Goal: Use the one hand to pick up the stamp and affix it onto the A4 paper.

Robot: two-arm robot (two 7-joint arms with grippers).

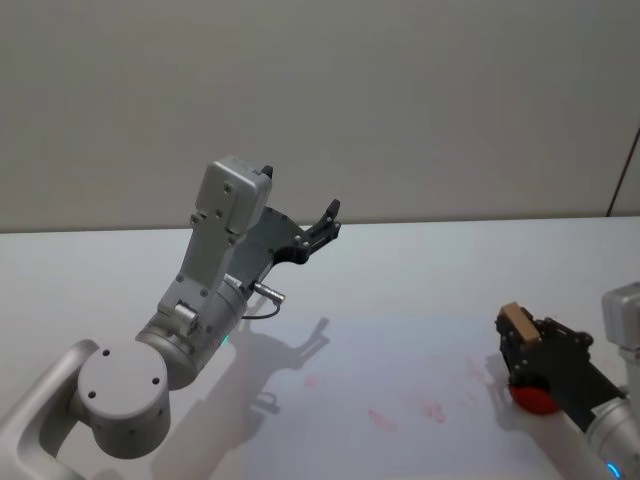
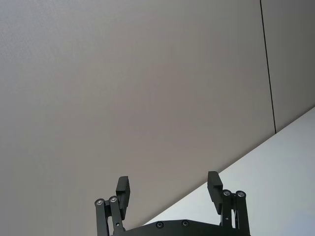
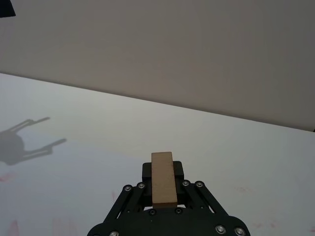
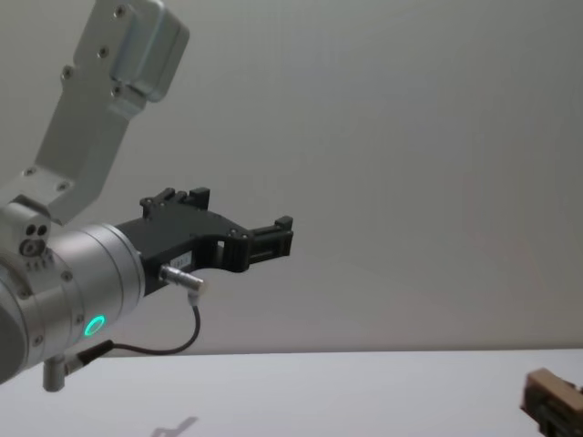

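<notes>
Right pincer clasping stamp, white table, beige wall

No text, label, brand, number or sign can be read in any of the views. The faint red smudges on the white tabletop form no legible characters. A small pale patch on the black pincer body of the left arm in the chest view may be a label, but it is too small to read.
</notes>
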